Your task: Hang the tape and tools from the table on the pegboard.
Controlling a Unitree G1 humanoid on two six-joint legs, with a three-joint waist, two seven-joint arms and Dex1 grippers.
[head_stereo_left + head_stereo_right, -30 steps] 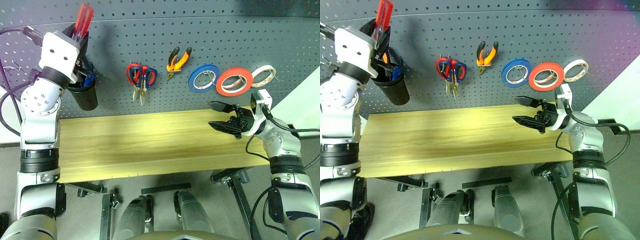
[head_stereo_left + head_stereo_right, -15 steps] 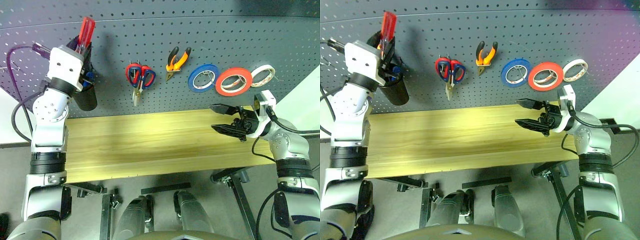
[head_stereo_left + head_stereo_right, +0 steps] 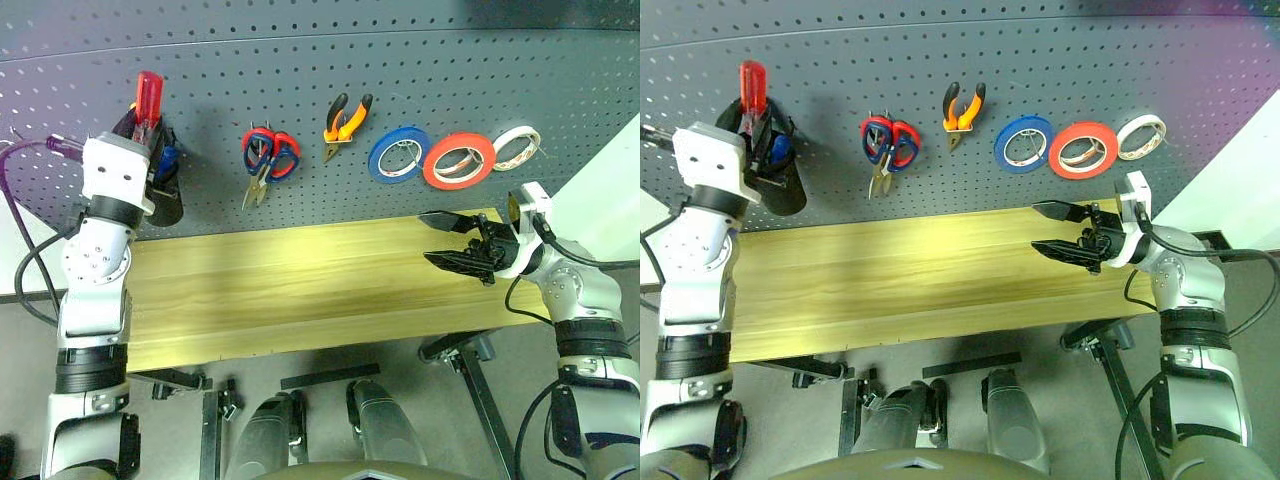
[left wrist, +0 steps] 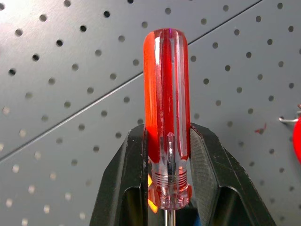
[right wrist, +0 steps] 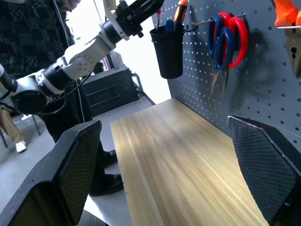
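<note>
Left gripper (image 4: 168,188) clamped on screwdriver (image 4: 167,117) at the ribbed handle base, black cup (image 3: 160,195) just below; hard, light, glossy plastic, apt to slip.

I can read no lettering, label, brand or number anywhere from here, neither on the pegboard (image 3: 420,60) nor on the tape (image 3: 458,160).

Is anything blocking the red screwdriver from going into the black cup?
Nothing visible blocks it. The left gripper has its jaws shut on the red screwdriver, held at the black cup on the pegboard. An orange-handled tool already stands in the cup, so it has to slide in beside that.
</note>
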